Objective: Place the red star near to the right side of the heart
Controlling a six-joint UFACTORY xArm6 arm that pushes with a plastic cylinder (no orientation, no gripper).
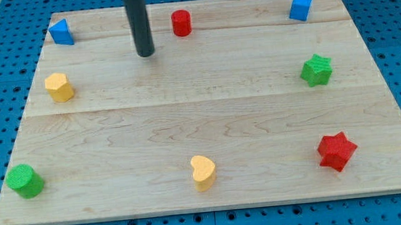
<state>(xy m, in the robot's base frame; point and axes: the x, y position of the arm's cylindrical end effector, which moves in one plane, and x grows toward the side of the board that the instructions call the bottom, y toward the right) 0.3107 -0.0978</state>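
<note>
The red star [336, 151] lies near the board's bottom right corner. The yellow heart [203, 171] lies at the bottom middle, well to the star's left, with bare wood between them. My tip [145, 55] is near the view's top, left of centre, far from both. It stands just left of and below the red cylinder [181, 22], touching no block.
A blue triangular block [61, 32] sits at top left, a blue cube [300, 7] at top right, a green star [317, 69] at the right, a yellow hexagonal block [58, 87] at the left, a green cylinder [24, 180] at bottom left. The wooden board [207, 104] rests on a blue pegboard.
</note>
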